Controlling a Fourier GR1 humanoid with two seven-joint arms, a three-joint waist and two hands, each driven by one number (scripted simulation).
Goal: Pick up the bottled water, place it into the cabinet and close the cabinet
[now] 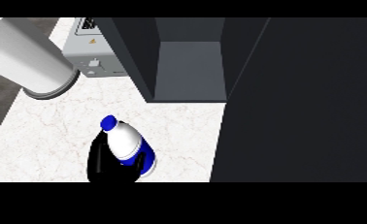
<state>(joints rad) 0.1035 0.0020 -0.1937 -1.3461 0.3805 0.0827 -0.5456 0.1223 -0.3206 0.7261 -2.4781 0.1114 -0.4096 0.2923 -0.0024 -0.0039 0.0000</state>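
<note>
One robot hand (pixel 108 162) shows at the view's lower edge, its black fingers curled round the bottled water (pixel 125 145); which hand it is I cannot tell. The bottle stands upright in that grasp, blue cap (pixel 109 121) tilted slightly up and away from the palm, low over the marbled table (pixel 50 136).

Ahead of the robot hand and a little to its right, the cabinet (pixel 190 68) stands open, its grey floor bare; the dark door (pixel 294 111) swings out well to the right. A white cylinder stands ahead and to the left, beside a grey appliance (pixel 90 48).

To place well, I would lift enough to clear the cabinet's front lip, carry the bottle forward and rightward, keep it upright, stay off the left wall, and set it deep enough that the door can swing shut.
</note>
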